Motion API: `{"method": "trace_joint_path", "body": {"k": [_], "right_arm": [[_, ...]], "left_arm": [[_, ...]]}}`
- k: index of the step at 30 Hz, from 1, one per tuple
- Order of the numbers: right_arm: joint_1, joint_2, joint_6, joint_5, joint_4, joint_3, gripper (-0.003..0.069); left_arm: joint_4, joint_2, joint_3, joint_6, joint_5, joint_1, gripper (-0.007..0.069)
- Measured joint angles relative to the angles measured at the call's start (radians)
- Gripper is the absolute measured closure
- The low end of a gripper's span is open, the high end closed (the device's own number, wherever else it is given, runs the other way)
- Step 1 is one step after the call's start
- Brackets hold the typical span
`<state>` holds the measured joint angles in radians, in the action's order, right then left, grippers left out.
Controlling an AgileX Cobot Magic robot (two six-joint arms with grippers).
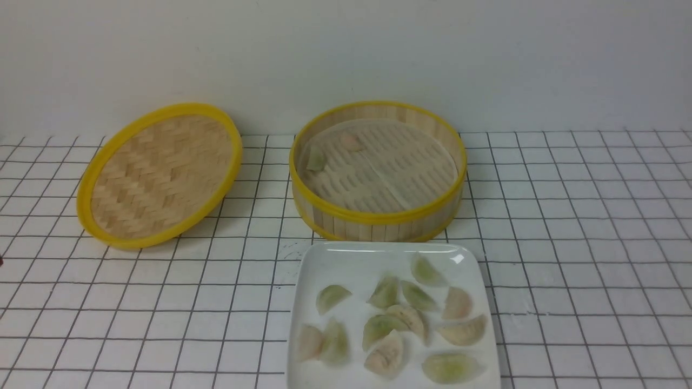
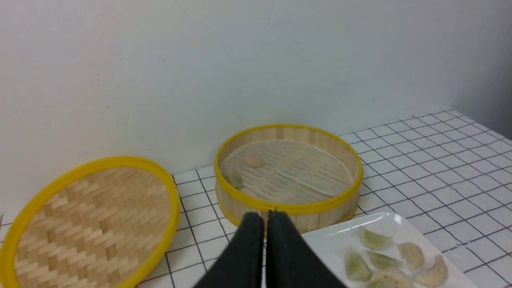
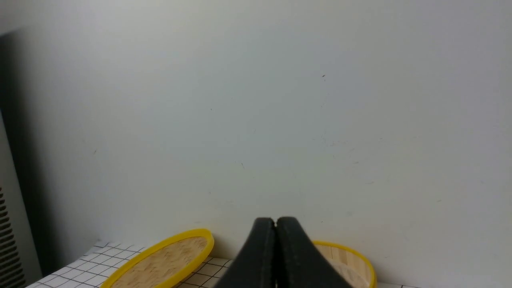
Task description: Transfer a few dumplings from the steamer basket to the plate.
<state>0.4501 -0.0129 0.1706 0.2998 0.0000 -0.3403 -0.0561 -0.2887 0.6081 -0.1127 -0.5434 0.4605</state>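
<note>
The steamer basket [image 1: 378, 216] stands at the back centre, with two dumplings left inside, one green [image 1: 315, 159] and one pinkish [image 1: 351, 141]. Just in front lies the white square plate [image 1: 346, 259] carrying several dumplings [image 1: 386, 324]. Neither gripper shows in the front view. In the left wrist view my left gripper [image 2: 266, 218] is shut and empty, hanging short of the basket [image 2: 288, 210] and beside the plate [image 2: 328, 240]. My right gripper [image 3: 275, 222] is also shut and empty, held high and facing the wall, with the basket [image 3: 356, 256] partly hidden behind it.
The woven yellow-rimmed lid [image 1: 159, 173] leans tilted at the back left of the basket, and it shows too in the left wrist view [image 2: 88, 220]. A pale wall closes off the back of the white gridded tabletop [image 1: 584, 227].
</note>
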Motion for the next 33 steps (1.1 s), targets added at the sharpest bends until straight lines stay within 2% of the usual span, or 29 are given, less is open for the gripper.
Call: {"method": "trace_joint_path", "body": {"k": [8, 11, 13, 14, 15, 21, 26, 33], "right_arm": [[0.0, 0.0, 0.0, 0.0, 0.0, 0.0, 0.0673], [0.0, 0.0, 0.0, 0.0, 0.0, 0.0, 0.0673], [0.0, 0.0, 0.0, 0.0, 0.0, 0.0, 0.0673], [0.0, 0.0, 0.0, 0.0, 0.0, 0.0, 0.0673], [0.0, 0.0, 0.0, 0.0, 0.0, 0.0, 0.0673], [0.0, 0.0, 0.0, 0.0, 0.0, 0.0, 0.0673], [0.0, 0.0, 0.0, 0.0, 0.0, 0.0, 0.0673], [0.0, 0.0, 0.0, 0.0, 0.0, 0.0, 0.0673]], "left_arm": [[-0.004, 0.009, -0.019, 0.004, -0.029, 0.0, 0.0631], [0.002, 0.032, -0.066, 0.014, 0.006, -0.033, 0.0631], [0.039, 0.084, -0.167, 0.037, 0.077, -0.135, 0.0631], [0.043, 0.088, -0.176, 0.043, 0.088, -0.144, 0.0631], [0.069, 0.122, -0.253, 0.069, 0.129, -0.218, 0.0631], [0.109, 0.265, -0.514, 0.162, 0.207, -0.399, 0.0631], [0.113, 0.299, -0.632, 0.184, 0.189, -0.418, 0.0631], [0.118, 0.299, -0.635, 0.188, 0.157, -0.418, 0.0631]]}}
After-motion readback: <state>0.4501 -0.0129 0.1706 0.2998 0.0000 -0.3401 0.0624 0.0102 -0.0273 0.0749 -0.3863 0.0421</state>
